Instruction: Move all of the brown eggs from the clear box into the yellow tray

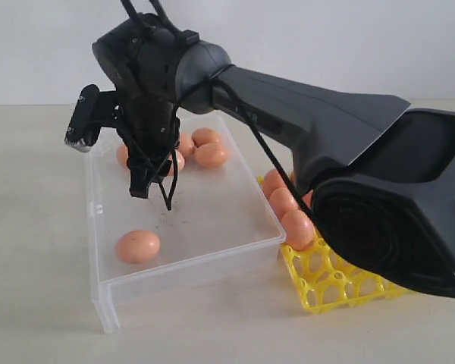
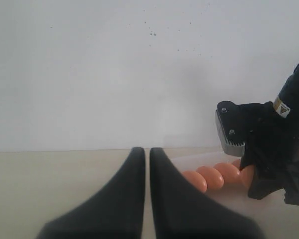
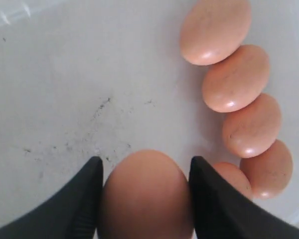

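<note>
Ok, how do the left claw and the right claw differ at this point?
The left claw has its fingers nearly together with nothing between them; the right claw has its fingers apart, gripping a brown egg on both sides. The right claw is over the clear box floor, near a row of other eggs; the left claw sits outside the box. Both have dark, tapered fingers.
</note>
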`<state>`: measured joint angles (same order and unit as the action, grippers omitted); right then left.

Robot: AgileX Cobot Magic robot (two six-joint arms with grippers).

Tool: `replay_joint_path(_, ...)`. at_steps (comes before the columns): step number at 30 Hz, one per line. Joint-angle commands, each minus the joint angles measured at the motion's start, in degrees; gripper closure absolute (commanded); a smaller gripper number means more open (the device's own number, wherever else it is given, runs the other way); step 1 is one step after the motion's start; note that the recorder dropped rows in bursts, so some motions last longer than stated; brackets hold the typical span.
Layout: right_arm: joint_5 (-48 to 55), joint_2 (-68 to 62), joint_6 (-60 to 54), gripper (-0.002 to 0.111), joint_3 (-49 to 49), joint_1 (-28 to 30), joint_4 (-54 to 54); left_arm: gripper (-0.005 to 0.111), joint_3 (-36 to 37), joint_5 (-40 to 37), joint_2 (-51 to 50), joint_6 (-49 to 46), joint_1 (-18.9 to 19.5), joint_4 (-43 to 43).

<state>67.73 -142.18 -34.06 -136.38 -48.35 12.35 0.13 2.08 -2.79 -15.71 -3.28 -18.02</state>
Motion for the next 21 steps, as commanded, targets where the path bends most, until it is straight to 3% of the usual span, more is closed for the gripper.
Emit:
replay_joint_path(1, 0.87, 1.81, 3.36, 0.109, -0.26, 0.46, -1.62, 0.103, -0.13, 0.9, -0.23, -0.26, -0.16, -0.26)
replay_joint_path(6, -12.19, 2.2, 12.5, 0.109, -0.26, 0.46, -8.28, 0.103, -0.13, 0.9, -0.23, -0.26, -0.16, -0.26)
replay_joint_path(12, -33.58, 2.2, 1.01, 0.109, -0.26, 0.46, -29.0, 0.103, -0.13, 0.9, -0.23, -0.26, -0.16, -0.26)
replay_joint_path(21, -49.29, 4.63, -6.21, 0.109, -0.26, 0.24, -39.14, 0.103, -0.13, 0.9, -0.23, -0.26, -0.16, -0.26)
